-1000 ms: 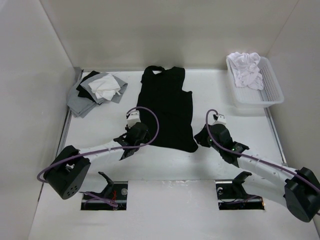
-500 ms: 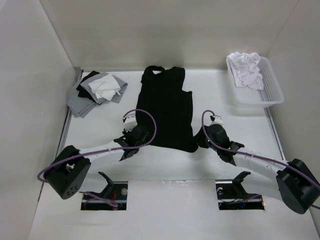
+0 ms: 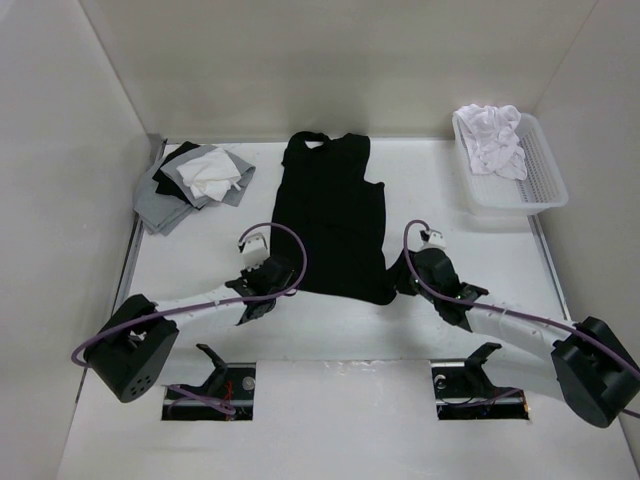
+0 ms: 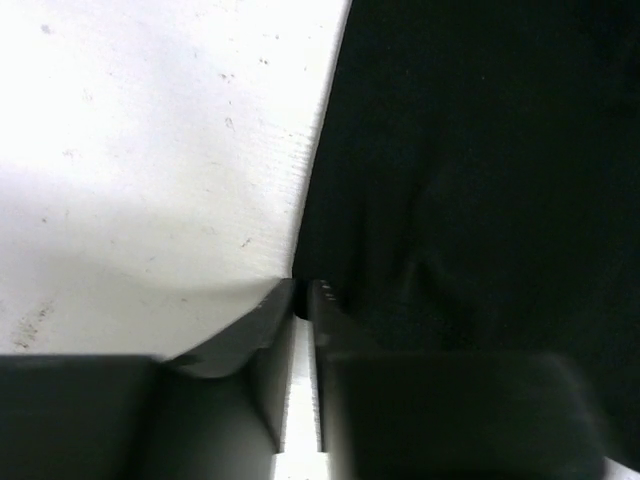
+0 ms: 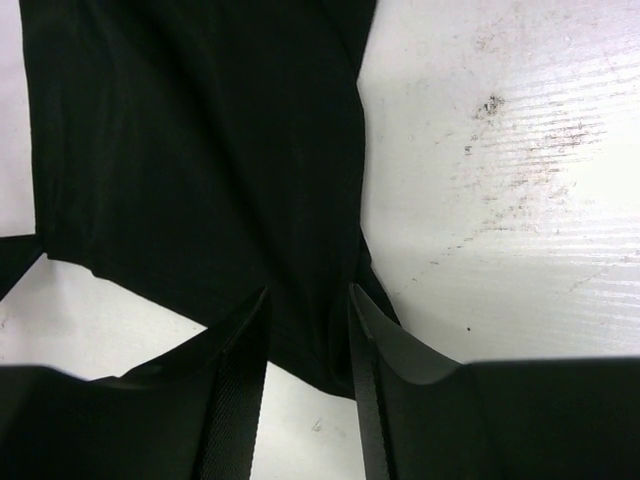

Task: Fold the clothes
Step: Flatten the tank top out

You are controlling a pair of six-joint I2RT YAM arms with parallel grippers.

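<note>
One black tank top (image 3: pixel 335 215) lies flat on the tabletop (image 3: pixel 330 335), stretched from the middle of the far edge, where its neck and straps are, down towards the near edge, where its rounded hem ends between the two arms. It looks folded lengthwise, with one armhole notch showing on its right side.

The left gripper (image 4: pixel 303 292) sits low at the near left corner of the hem. Its fingers (image 4: pixel 250 330) are almost together, with only a thin slit between them, and the edge of the black fabric meets their tips. I cannot tell whether they have the cloth pinched or just touch it. To the left of that edge the wrist view shows only bare white surface.

The right gripper (image 5: pixel 308 300) sits at the near right corner of the hem. Its fingers (image 5: pixel 235 370) stand apart, and a strip of the hem lies in the gap between them. They are not closed on it. The fabric around them is slightly creased and rests on the tabletop.

A white plastic basket (image 3: pixel 548 195) stands at the far right corner, with crumpled white garments (image 3: pixel 490 140) heaped in it. A pile of grey, black and white cloths (image 3: pixel 190 185) lies at the far left corner, well apart from the tank top.
</note>
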